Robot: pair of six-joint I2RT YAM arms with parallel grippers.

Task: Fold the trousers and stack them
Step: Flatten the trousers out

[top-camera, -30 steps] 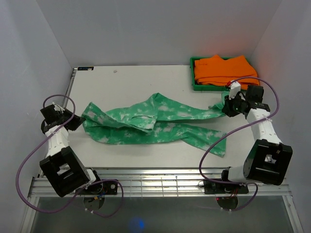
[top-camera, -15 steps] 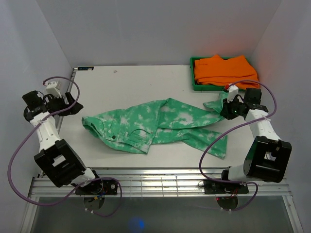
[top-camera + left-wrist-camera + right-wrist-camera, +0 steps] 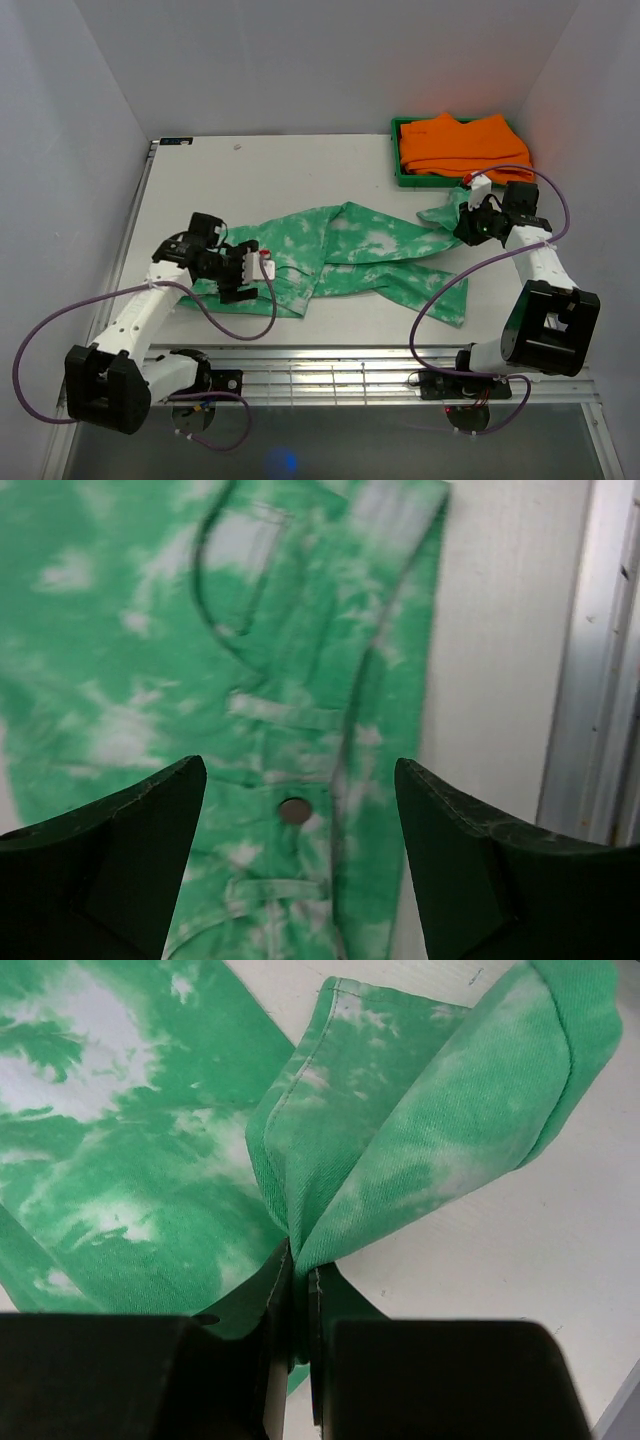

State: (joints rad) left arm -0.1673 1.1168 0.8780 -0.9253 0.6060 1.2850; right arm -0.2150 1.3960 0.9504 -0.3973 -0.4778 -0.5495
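The trousers (image 3: 350, 240), green with white blotches, lie bunched across the middle of the table. Their waist end is at the left and the legs trail to the right. My left gripper (image 3: 240, 274) hovers open over the waist end. In the left wrist view its jaws (image 3: 300, 855) straddle the waistband button (image 3: 293, 810) without touching the cloth (image 3: 150, 630). My right gripper (image 3: 468, 224) is shut on a leg end at the right. The right wrist view shows a pinched fold of the trousers (image 3: 420, 1150) rising from the closed jaws (image 3: 300, 1285).
A green bin (image 3: 397, 165) holding folded orange garments (image 3: 460, 143) stands at the back right, just behind the right gripper. Bare white table (image 3: 500, 630) lies in front of the waistband, with a metal rail at the front edge (image 3: 330, 372). Walls close in on both sides.
My left gripper let go of the waist end, swung out to the left, then came back in over the waistband with open jaws. The trousers slackened and bunched rightward. The right gripper kept its hold.
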